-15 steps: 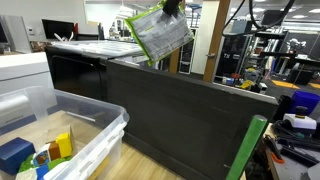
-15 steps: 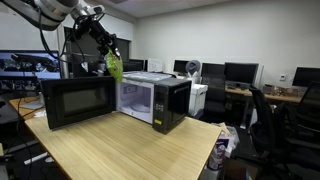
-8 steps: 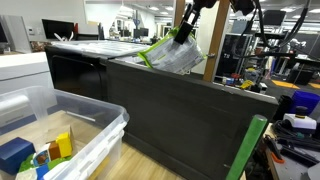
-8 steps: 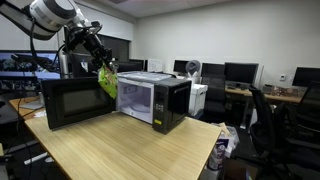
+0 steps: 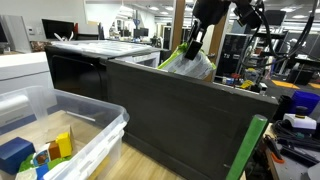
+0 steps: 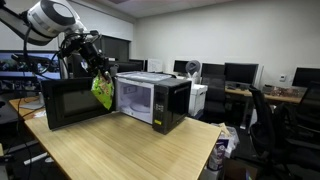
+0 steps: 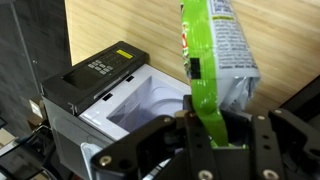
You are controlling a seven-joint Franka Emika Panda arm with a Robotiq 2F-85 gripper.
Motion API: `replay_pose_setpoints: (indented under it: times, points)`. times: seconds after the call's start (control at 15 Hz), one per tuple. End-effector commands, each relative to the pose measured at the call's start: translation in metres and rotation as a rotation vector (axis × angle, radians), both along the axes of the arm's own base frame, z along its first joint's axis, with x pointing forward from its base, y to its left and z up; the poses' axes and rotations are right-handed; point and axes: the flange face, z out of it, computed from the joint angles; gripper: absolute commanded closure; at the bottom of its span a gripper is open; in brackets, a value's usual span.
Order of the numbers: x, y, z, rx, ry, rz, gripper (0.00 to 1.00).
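Wrist view: my pincer (image 7: pixel 207 130) is clamped tight on the edge of the green snack bag (image 7: pixel 220 50), so the pouch hangs free before the microwave (image 7: pixel 140 100) on the tabletop (image 6: pixel 130 150), its door (image 6: pixel 75 103) swung wide, baring the cavity

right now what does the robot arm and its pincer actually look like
The arm is white, built of rounded segments with dark joints. The pincer at its end is black; the wrist view shows a blocky matte body with small screws. A black cable curves beside the wrist in an exterior view.
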Motion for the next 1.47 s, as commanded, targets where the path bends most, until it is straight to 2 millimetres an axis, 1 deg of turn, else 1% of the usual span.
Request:
replay_pose_setpoints:
  times: [0.0, 0.27, 0.47, 0.67, 0.87, 1.0, 1.13, 1.4]
  points:
    - [-0.004, -0.003, -0.013, -0.029, 0.040, 0.032, 0.98]
    - [0.001, -0.001, -0.030, -0.088, 0.021, 0.081, 0.98]
    - [0.007, 0.001, -0.039, -0.126, 0.002, 0.131, 0.98]
    - [0.013, 0.005, -0.047, -0.113, -0.023, 0.192, 0.98]
    - [0.020, 0.011, -0.045, -0.092, -0.109, 0.278, 0.98]
    - [0.022, 0.012, -0.042, -0.093, -0.168, 0.323, 0.98]
    - [0.022, 0.009, -0.041, -0.107, -0.212, 0.368, 0.98]
    - [0.020, 0.000, -0.050, -0.121, -0.234, 0.424, 0.98]
